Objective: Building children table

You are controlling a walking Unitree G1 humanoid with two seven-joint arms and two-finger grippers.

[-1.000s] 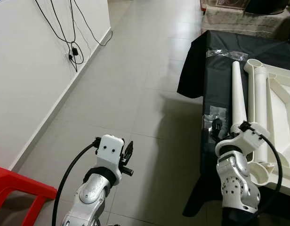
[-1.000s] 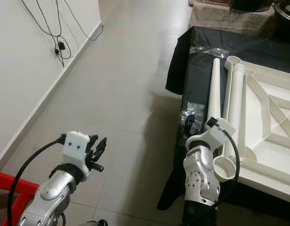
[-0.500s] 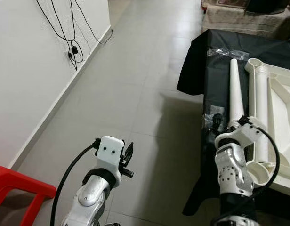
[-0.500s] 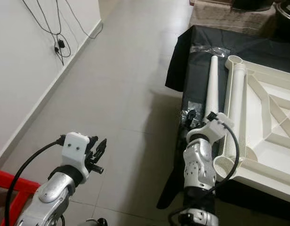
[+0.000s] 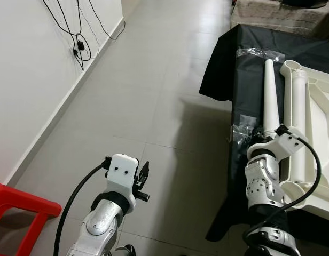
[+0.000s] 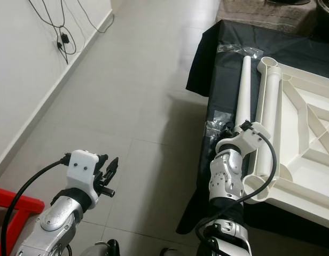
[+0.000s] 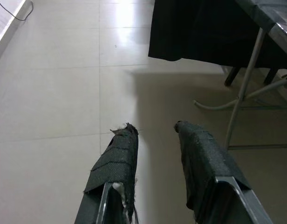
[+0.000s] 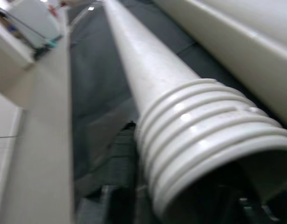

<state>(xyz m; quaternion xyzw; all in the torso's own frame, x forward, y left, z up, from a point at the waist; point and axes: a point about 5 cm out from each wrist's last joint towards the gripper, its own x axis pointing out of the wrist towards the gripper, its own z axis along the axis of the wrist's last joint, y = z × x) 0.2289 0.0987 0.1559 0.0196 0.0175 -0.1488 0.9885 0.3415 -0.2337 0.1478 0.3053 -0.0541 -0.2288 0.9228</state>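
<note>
My right gripper (image 5: 259,140) is mostly hidden behind its own white wrist housing, so I can't tell how its fingers stand. In the right wrist view the table leg (image 8: 181,121) sits so close that its threaded end runs off the picture's edge, and one dark finger (image 8: 122,154) under it is blurred. The upturned tabletop (image 6: 306,136) is cut off at the edge. The red stool (image 5: 17,205) shows just a corner. The wall cables (image 5: 79,45) run out at the top.
</note>
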